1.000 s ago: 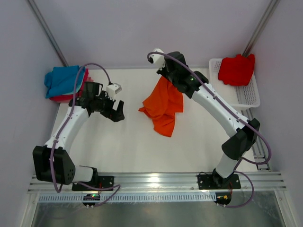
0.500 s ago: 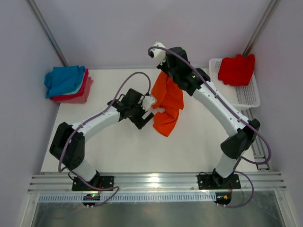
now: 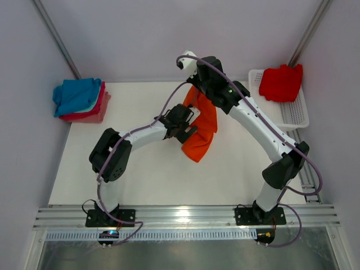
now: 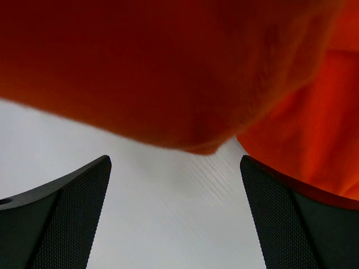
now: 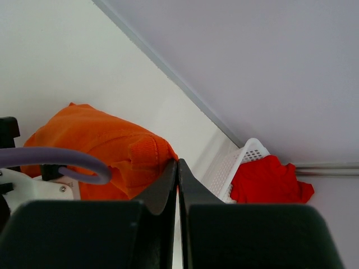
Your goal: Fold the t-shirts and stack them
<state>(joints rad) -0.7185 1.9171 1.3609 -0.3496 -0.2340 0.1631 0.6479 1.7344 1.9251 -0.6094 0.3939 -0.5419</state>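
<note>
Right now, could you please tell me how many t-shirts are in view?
6: orange t-shirt hanging from the right tool; red t-shirt in the basket; blue t-shirt, thin teal t-shirt, crimson t-shirt and pink t-shirt stacked far left. The stack may hide more.

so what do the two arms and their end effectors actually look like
Both match: the left arm and right arm have white tubular links between bulky black joints, with purple cables looping along them. The right one shows a small green light. The left end effector and right end effector each have two black fingers with fine mesh-textured pads.
</note>
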